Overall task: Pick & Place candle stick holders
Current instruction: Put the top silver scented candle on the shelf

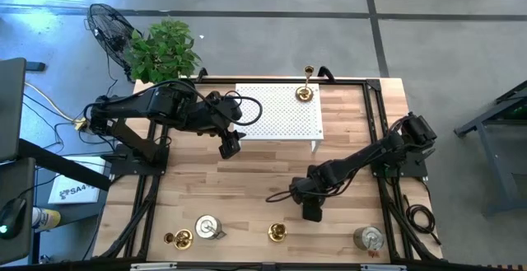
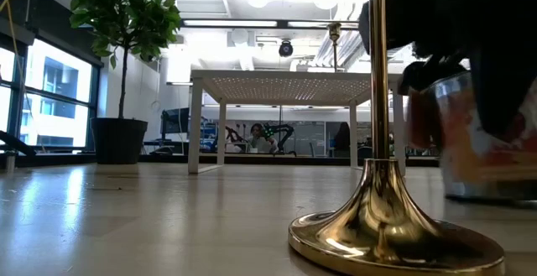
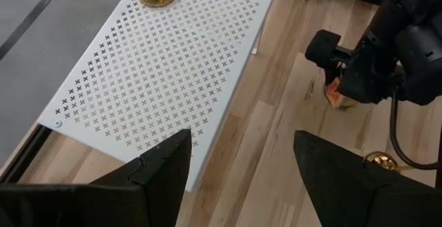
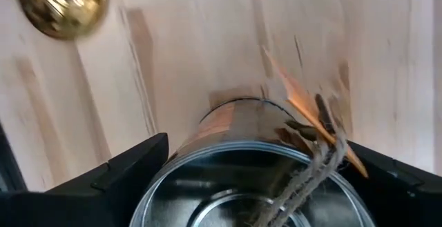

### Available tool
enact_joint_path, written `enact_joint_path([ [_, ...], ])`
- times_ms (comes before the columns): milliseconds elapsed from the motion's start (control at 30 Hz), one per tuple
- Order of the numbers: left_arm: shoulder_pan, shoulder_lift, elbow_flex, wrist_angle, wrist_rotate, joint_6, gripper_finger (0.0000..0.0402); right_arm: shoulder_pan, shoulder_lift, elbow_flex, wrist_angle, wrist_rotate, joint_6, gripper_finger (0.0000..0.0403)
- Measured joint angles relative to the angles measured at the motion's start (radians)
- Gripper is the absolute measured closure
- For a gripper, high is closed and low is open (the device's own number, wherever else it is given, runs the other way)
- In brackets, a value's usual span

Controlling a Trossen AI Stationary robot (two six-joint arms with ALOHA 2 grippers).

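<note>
A squat silver candle stick holder (image 4: 242, 151), with twine and an orange tag on it, is being lifted off the wooden table (image 1: 247, 189) right of centre. My right gripper (image 1: 311, 209) is over it and shut on it. Two more silver holders (image 1: 209, 226) (image 1: 370, 238) and two gold ones (image 1: 179, 239) (image 1: 277, 232) stand along the near edge. Another gold holder (image 1: 305, 92) stands on the white perforated shelf (image 1: 276, 110). My left gripper (image 1: 229, 146) hangs open in the air at the shelf's left near corner. My right gripper has the silver holder's round wall (image 4: 169, 159) at its open top between its two fingers (image 4: 124, 168), one on each side. The fingers come from above, pointing steeply down. The holder's base (image 2: 482, 194) is just off the table.
A potted plant (image 1: 165, 49) and a fan (image 1: 111, 28) stand beyond the table's far left corner. Black frame rails (image 1: 375, 123) run along the table's sides. Bare wood lies between the shelf and the near row.
</note>
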Motion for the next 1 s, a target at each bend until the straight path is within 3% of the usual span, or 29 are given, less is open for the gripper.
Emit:
enact_joint_path([
  [533, 0.0, 0.0, 0.0, 0.006, -0.004, 0.026, 0.0151, -0.023, -0.122, 0.103, -0.259, -0.005, -0.006, 0.0058],
  [1000, 0.0, 0.0, 0.0, 0.052, 0.047, 0.061, 0.0151, -0.054, -0.176, 0.501, -0.666, 0.228, -0.086, 0.0058],
])
